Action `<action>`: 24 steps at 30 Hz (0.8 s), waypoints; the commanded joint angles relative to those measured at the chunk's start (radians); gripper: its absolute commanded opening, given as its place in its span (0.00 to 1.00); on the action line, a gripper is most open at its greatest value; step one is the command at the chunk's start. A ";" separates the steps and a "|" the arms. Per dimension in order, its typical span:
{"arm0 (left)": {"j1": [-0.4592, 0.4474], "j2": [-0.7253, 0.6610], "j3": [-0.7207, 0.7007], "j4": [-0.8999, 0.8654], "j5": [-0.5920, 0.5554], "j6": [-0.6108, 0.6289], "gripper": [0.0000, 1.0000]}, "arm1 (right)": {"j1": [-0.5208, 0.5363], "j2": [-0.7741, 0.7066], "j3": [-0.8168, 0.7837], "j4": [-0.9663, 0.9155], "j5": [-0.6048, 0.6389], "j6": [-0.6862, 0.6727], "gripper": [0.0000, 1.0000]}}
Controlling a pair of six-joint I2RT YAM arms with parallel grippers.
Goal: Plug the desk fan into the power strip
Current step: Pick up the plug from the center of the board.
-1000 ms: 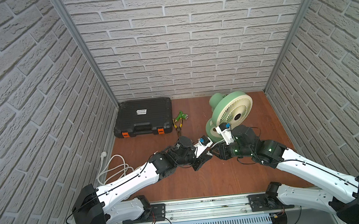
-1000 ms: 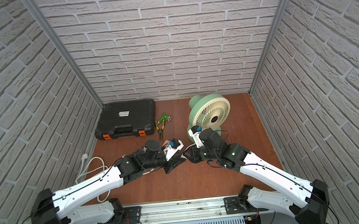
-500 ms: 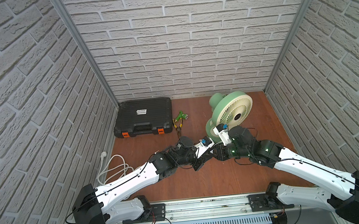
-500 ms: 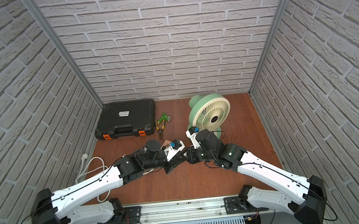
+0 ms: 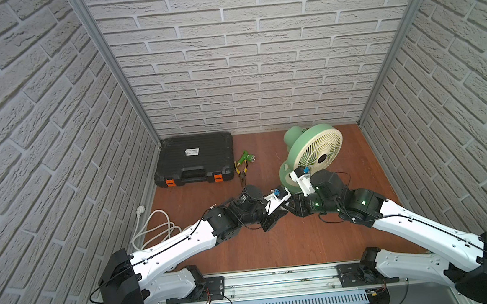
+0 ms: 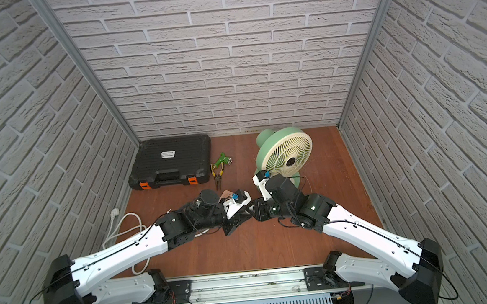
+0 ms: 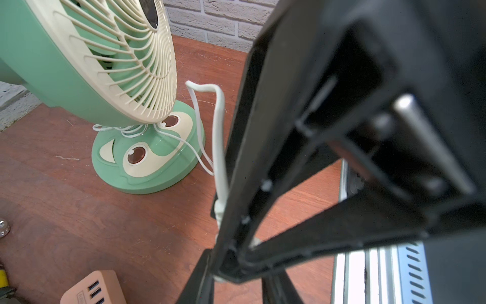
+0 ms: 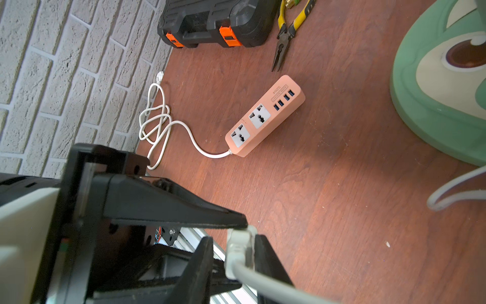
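Plug: small, hard white plastic plug [image 8: 240,247], surely light. It is held off the table at mid-frame in both top views, where the two arms meet. I judge it best taken by the flat sides of its body, with the prong end left free.
Cord: thin, limp white cord [image 7: 219,131] looping from the fan's base [image 7: 147,158] to the plug. It weighs little but may twist or drag the plug.
Right gripper: the right gripper [image 8: 232,237] has its jaws part open around the plug body, as the right wrist view shows.
Left gripper: the left gripper [image 5: 279,215] has its fingers set about the same plug, and one tip seems to touch the plug's end. I cannot tell whether they pinch it.
Desk fan: the desk fan [image 5: 316,151] stands upright, right of centre in both top views, just above the right wrist. It looks light and top-heavy, so a tug on the cord could slide or tip it.
Power strip: the peach power strip [image 8: 263,118] lies flat on the wooden table [image 5: 277,248] with its sockets up and empty. In the top views it sits left of centre, mostly hidden under the left arm. It is likely to skate when pressed and may need pinning.
Strip cable: the thick white strip cable [image 5: 151,230] is coiled at the table's left edge, off the route.
In the way: the left arm itself, which lies over the strip. The pliers [image 5: 242,171] and a small green tool [image 5: 247,157] lie just above it. The black toolcase [image 5: 194,161] at upper left is well apart.
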 commanded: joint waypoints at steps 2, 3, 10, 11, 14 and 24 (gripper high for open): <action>-0.010 0.002 0.032 0.018 -0.014 0.026 0.00 | 0.007 -0.012 0.024 -0.002 0.012 0.000 0.33; -0.010 0.001 0.032 0.019 -0.015 0.025 0.00 | 0.007 -0.008 0.024 -0.001 0.011 0.000 0.32; -0.011 -0.010 0.029 0.021 -0.022 0.030 0.00 | 0.007 0.009 0.023 0.000 0.014 0.003 0.27; -0.010 -0.009 0.029 0.021 -0.022 0.031 0.00 | 0.007 0.011 0.023 0.000 0.010 0.002 0.27; -0.013 -0.007 0.031 0.022 -0.023 0.033 0.00 | 0.007 0.011 0.025 -0.001 0.010 -0.001 0.25; -0.012 -0.004 0.031 0.024 -0.034 0.033 0.00 | 0.007 0.006 0.029 -0.009 0.012 -0.002 0.04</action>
